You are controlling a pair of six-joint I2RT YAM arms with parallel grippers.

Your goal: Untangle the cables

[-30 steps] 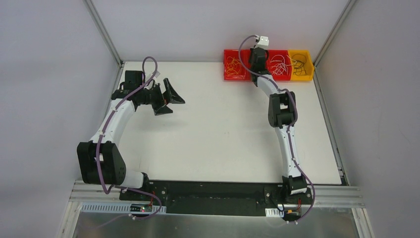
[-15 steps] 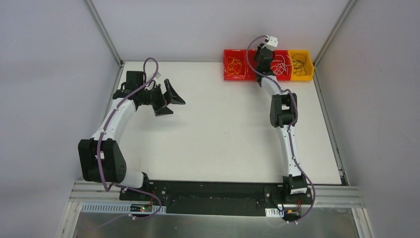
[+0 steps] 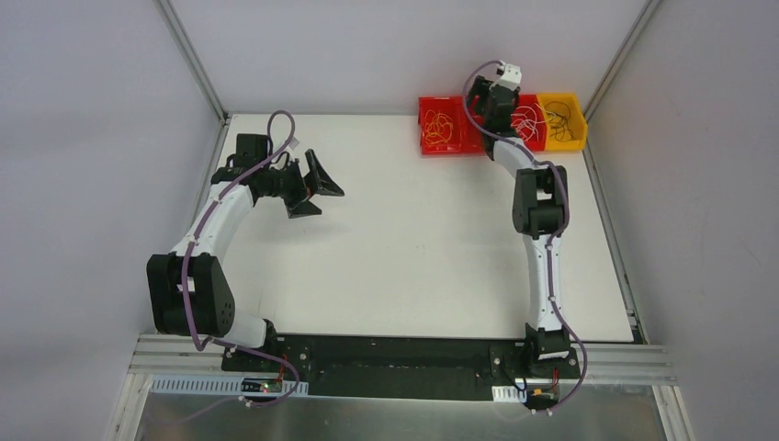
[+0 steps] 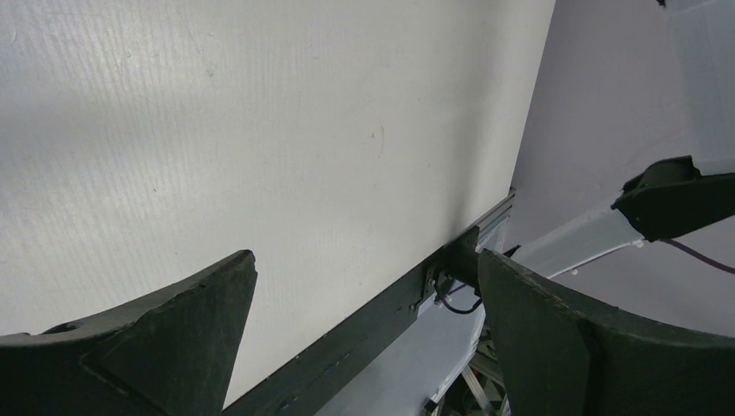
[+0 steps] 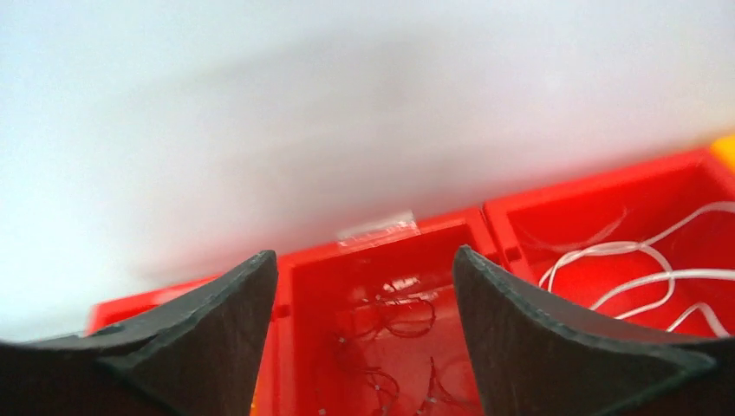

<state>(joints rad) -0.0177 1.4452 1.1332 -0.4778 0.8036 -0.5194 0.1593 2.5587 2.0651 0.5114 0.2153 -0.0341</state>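
Note:
The cables lie sorted in a row of bins at the table's far right. Orange-yellow cables (image 3: pixel 439 129) fill the left red bin (image 3: pixel 424 147). White cables (image 3: pixel 526 121) (image 5: pixel 646 277) lie in another red bin, and dark cables (image 3: pixel 558 119) in the yellow bin (image 3: pixel 574 142). My right gripper (image 3: pixel 490 108) (image 5: pixel 364 269) hovers open above the middle red compartment (image 5: pixel 381 247), where thin red cables (image 5: pixel 407 319) rest; nothing is between its fingers. My left gripper (image 3: pixel 321 191) (image 4: pixel 364 269) hangs open and empty over the table's (image 4: pixel 260 130) left side.
The grey back wall (image 5: pixel 347 104) rises close behind the bins. The enclosure's metal posts (image 3: pixel 193 55) stand at the table's far corners. In the left wrist view the table's black front rail (image 4: pixel 381 312) and the other arm's base show.
My right gripper has gone from shut to open and shifted slightly right, staying at the middle compartment. The left arm has barely moved.

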